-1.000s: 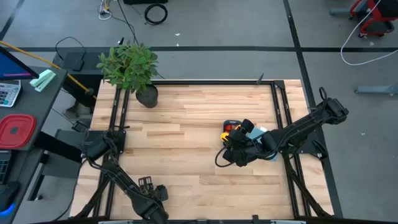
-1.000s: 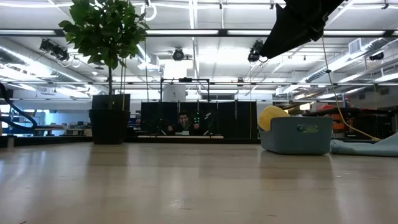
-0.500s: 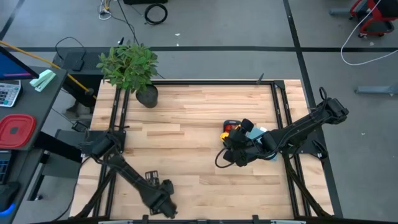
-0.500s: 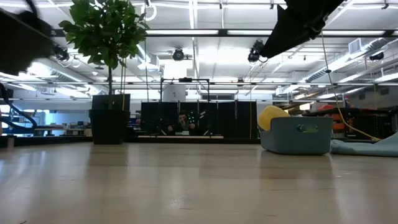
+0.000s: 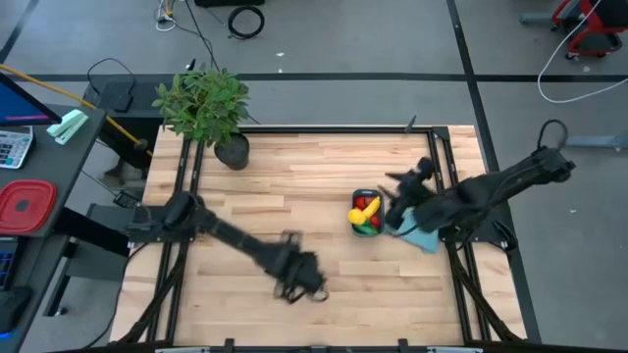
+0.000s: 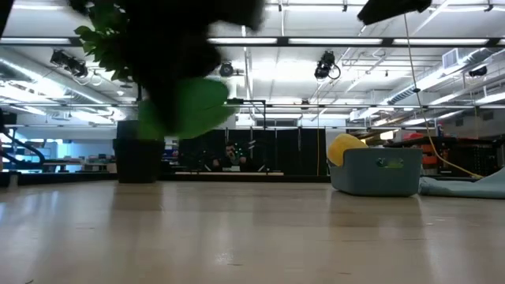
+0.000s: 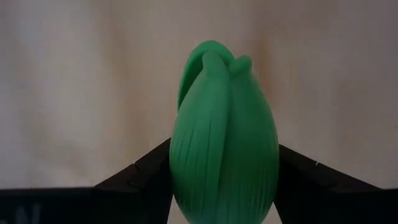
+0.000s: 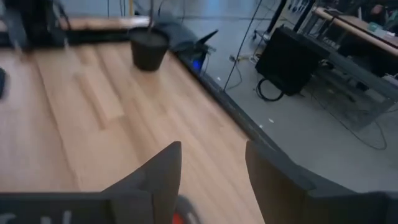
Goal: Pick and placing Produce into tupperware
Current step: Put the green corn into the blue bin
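My left gripper point(image 5: 302, 279) is over the table's near middle, shut on a green oblong produce piece point(image 7: 224, 124). The low view shows that piece point(image 6: 193, 106) as a blur high above the tabletop. The dark-blue tupperware point(image 5: 365, 193) stands right of centre. It holds a yellow banana point(image 5: 365, 207) and small red and green pieces, and a yellow piece point(image 6: 345, 148) rises above its wall point(image 6: 377, 173). My right gripper point(image 5: 404, 186) hangs open just right of the tub. Nothing is between its fingers point(image 8: 158, 177). My left gripper pinches the green piece's two opposite sides point(image 7: 180, 168) between its two fingers point(image 7: 140, 180), at the wide part of the piece. The fingers come from above, pointing steeply down. The piece is lifted clear of the table, and its narrow ridged tip point(image 7: 214, 56) sticks out past the fingers.
A leafy potted plant point(image 5: 208, 110) stands at the table's far left corner. A flat light-blue piece point(image 5: 420, 238) lies right of the tub, under my right arm. Bare wood stretches between my left gripper and the tub.
My left gripper has swung from the near edge toward the table's right and far side, rising and rolling as it went. The green piece has come into the low view. My right gripper has risen and drawn back toward the right, uncovering the tub.
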